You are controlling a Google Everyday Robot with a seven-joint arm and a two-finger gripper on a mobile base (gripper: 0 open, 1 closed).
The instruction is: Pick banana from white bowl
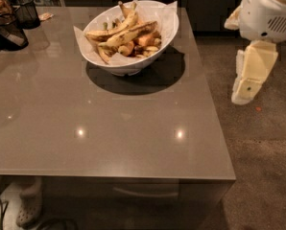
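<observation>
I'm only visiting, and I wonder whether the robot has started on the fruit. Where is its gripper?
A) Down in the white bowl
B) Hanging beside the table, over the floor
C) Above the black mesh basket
B: the gripper hangs past the table's edge, over the floor, well apart from the white bowl where the banana lies.

Banana (131, 32) in white bowl (148, 56); gripper (244, 94) prob. far R.

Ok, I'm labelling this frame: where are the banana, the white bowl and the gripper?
banana (131, 34), camera view, middle of its length.
white bowl (133, 64), camera view, front outer wall.
gripper (242, 95), camera view, lower tip; it hangs right of the table (133, 143), apart from the bowl.
</observation>
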